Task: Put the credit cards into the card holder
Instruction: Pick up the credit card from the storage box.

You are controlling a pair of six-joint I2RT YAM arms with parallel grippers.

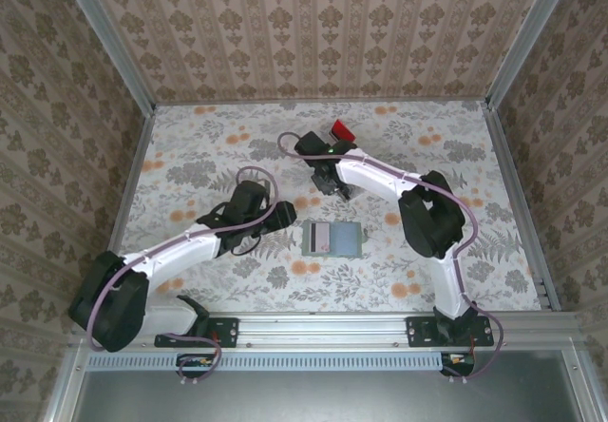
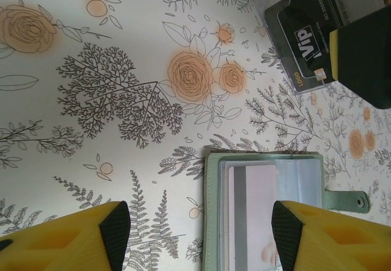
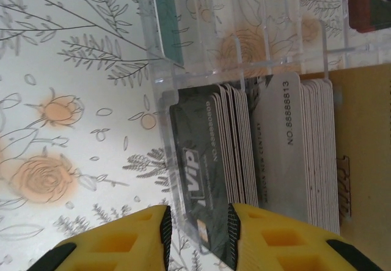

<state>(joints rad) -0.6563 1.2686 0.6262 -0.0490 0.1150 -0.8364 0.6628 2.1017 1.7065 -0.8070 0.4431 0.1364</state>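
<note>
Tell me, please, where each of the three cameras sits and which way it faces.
Top external: above and behind the bases, facing down on the table; left arm and right arm show, card holder between them.
Left wrist: on the left arm, facing down on the open card holder; left gripper, open, at the bottom.
Right wrist: on the right arm, facing the clear tray of credit cards; right gripper straddles the black card.
Shared: both wrist views show that black card.
</note>
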